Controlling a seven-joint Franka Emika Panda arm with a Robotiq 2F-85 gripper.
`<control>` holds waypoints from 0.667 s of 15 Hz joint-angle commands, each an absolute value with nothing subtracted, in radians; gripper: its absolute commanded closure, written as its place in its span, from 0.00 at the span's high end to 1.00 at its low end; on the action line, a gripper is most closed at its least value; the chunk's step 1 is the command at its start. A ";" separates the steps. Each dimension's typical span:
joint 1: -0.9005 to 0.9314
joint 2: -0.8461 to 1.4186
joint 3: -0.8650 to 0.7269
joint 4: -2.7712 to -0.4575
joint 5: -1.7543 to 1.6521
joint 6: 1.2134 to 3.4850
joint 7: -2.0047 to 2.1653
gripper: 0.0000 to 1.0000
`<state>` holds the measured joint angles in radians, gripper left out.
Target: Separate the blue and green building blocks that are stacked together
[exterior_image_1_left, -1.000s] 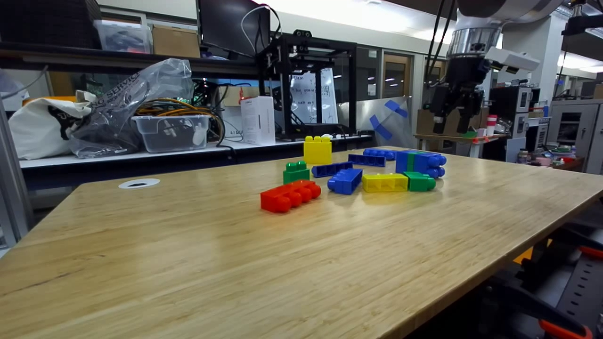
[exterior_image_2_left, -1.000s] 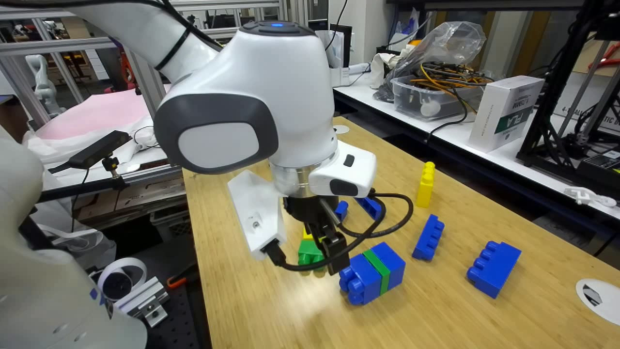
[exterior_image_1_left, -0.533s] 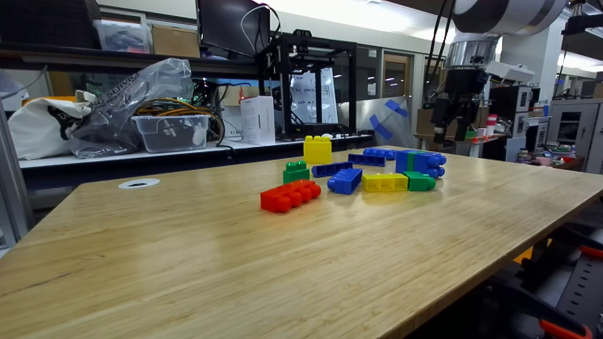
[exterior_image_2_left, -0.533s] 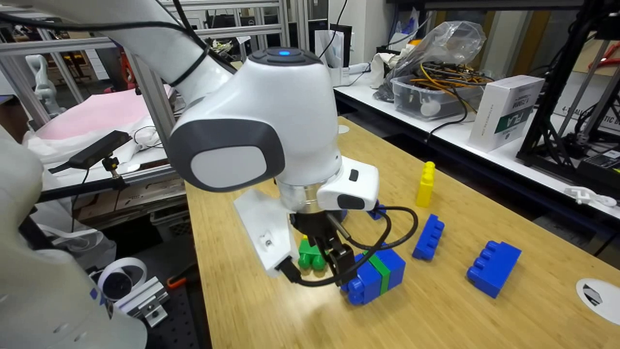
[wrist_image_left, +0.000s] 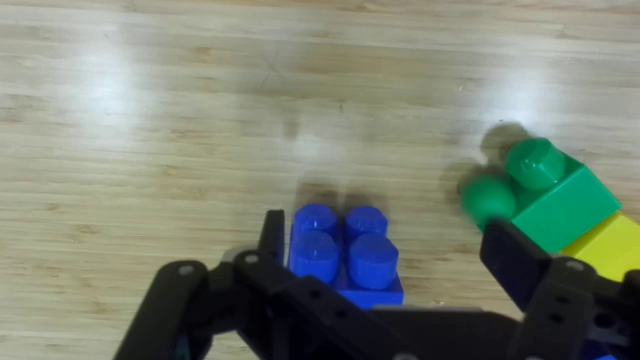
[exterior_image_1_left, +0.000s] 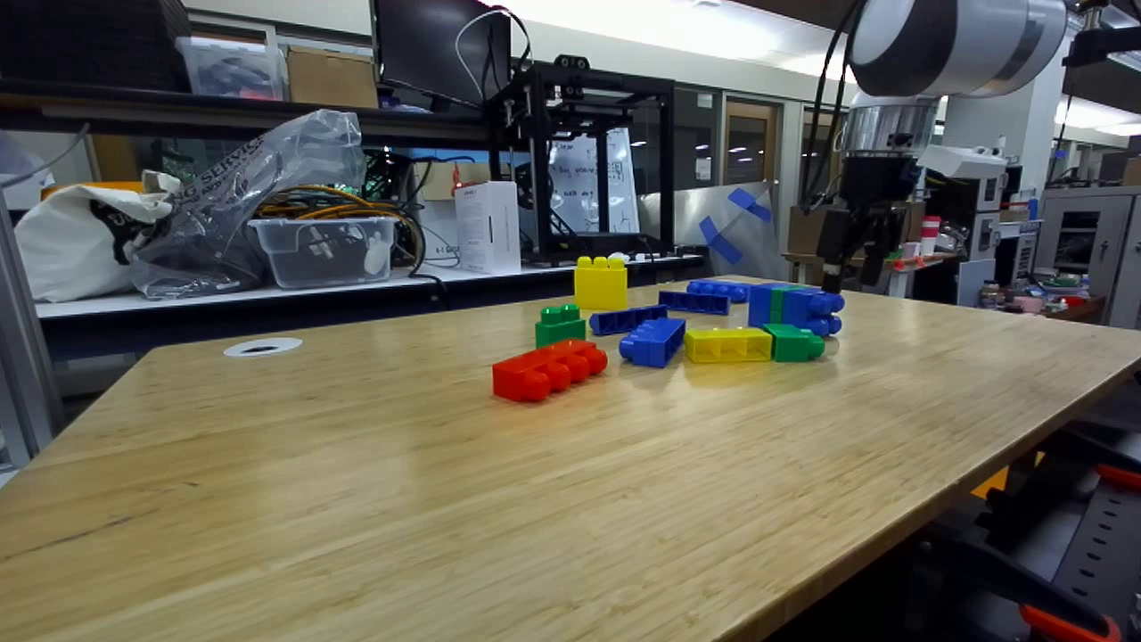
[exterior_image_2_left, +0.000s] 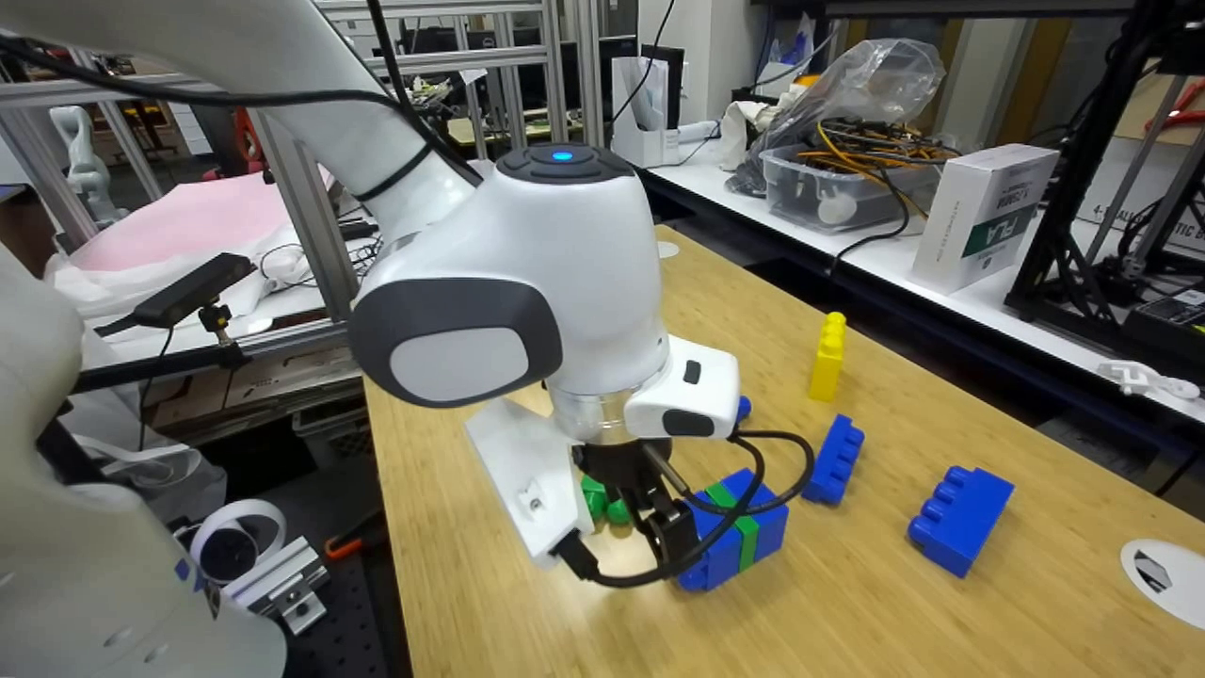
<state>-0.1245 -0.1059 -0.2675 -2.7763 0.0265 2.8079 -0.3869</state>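
"Blue ends, green middle: our stack (exterior_image_1_left: pixel 789 308) lies on its side on the table (exterior_image_1_left: pixel 535 499), pieces joined. How's the claw (wrist_image_left: pixel 384 225)?"

"Wide, holding nothing, near the studded end. By the wrist view, one finger (wrist_image_left: pixel 273 235) sits close to the blue studs (wrist_image_left: pixel 373 262), the opposite one well off; closing so, we'd probably shove the stack."

"And with tight joints and nothing bracing the far end, we might drag everything along. Where's our room?"

"Open wood shows beyond the studs, on to the table edge they face. The loose green brick (wrist_image_left: pixel 562 210), with a yellow brick (wrist_image_left: pixel 605 247) against it, seems to crowd the farther finger; coming down there, we could bump it."
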 commanded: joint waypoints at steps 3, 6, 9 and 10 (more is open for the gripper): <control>-0.129 -0.071 -0.262 -2.776 0.055 2.878 -0.423 1.00; -0.112 -0.057 -0.279 -2.764 0.076 2.895 -0.438 1.00; -0.104 -0.045 -0.279 -2.751 0.131 2.910 -0.479 1.00; -0.100 -0.044 -0.277 -2.745 0.154 2.915 -0.499 1.00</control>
<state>-0.1219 -0.0740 -0.2676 -2.7656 0.0899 2.8820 -0.4325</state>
